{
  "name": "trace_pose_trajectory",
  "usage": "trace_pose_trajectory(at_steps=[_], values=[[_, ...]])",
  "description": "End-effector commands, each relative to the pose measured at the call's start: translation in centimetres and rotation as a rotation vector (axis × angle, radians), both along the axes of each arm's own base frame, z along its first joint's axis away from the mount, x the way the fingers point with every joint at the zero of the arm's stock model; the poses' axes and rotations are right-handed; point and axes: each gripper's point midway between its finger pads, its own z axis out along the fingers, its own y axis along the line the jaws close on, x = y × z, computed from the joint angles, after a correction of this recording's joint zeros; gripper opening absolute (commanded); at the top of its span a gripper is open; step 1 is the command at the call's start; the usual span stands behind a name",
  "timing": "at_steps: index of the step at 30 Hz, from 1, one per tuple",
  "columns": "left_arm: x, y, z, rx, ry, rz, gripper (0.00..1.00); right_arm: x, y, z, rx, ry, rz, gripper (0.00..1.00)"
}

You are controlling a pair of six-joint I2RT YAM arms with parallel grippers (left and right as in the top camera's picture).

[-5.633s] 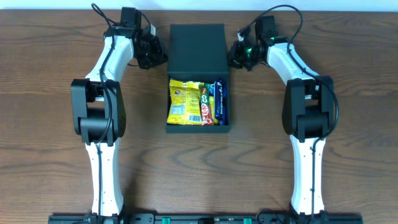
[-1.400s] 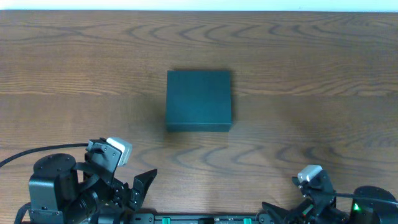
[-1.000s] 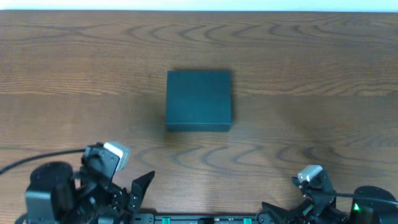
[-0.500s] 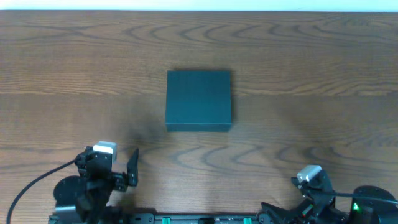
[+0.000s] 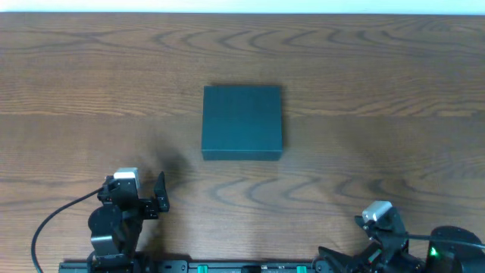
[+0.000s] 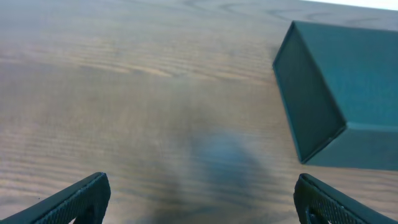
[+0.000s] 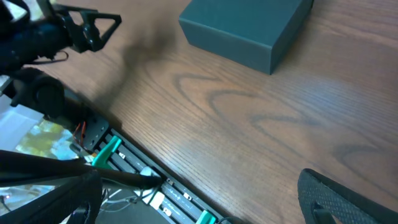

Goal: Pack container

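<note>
Plainly, the box (image 5: 242,120) sits closed in the middle of the desk (image 5: 394,68), a little nearer the far edge. The left gripper (image 6: 199,196) hangs low by the near edge toward the left corner, fingers spread wide and empty (the box's side shows ahead of it). The right gripper (image 7: 199,200), by the near right corner, is likewise spread, holding nothing.

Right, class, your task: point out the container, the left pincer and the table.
container (image 5: 242,120), overhead view, middle of its closed lid.
left pincer (image 6: 202,182), left wrist view, midway between its two spread fingertips.
table (image 5: 379,68), overhead view, bare wood right of the container.
</note>
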Motion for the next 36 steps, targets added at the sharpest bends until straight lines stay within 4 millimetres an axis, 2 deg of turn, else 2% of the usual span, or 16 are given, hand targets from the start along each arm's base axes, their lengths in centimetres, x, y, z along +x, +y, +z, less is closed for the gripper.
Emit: trace_pose_trajectory(at_steps=[1,36], values=[[0.08,0.57,-0.23,0.0,-0.013,0.036,0.95,-0.23,0.14,0.08,0.011,0.003,0.006,0.99],[0.06,0.85,-0.3,0.008,-0.01,0.05,0.95,-0.23,0.14,0.08,0.011,0.003,0.006,0.99]])
